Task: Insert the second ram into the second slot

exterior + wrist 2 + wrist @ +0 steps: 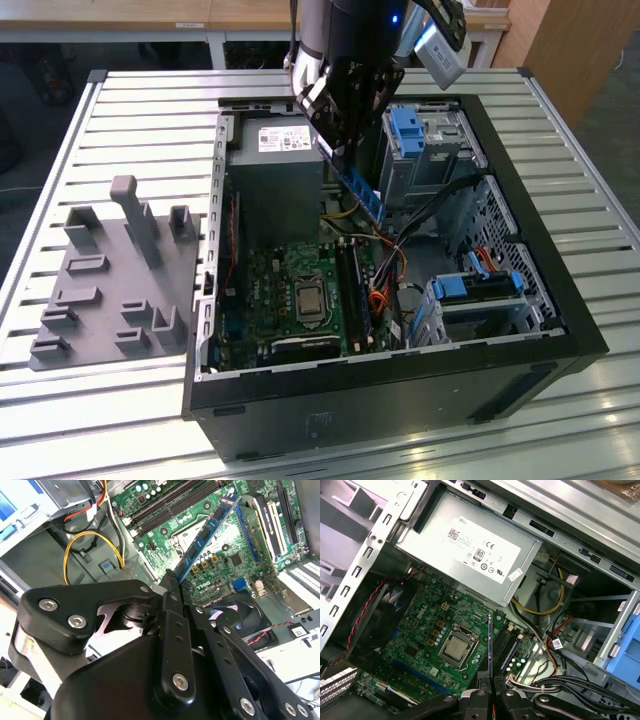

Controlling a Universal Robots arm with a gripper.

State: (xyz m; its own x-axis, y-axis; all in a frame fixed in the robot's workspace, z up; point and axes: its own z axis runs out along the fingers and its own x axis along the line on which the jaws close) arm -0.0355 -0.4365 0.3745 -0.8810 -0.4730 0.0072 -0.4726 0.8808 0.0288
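black jointed pincer point(177, 582) grips the thin, flat blue second ram point(207, 530).

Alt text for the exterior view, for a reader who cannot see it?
A robot gripper holds a blue memory stick tilted above the motherboard inside an open computer case. The case lies on a slatted metal table, with a grey parts holder at the exterior view's left.

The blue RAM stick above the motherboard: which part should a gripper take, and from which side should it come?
The second ram is thin and flat, so probably pinch its two broad faces at the end away from the motherboard, coming from above. The gripper holds it by those faces now, but nearer the middle.
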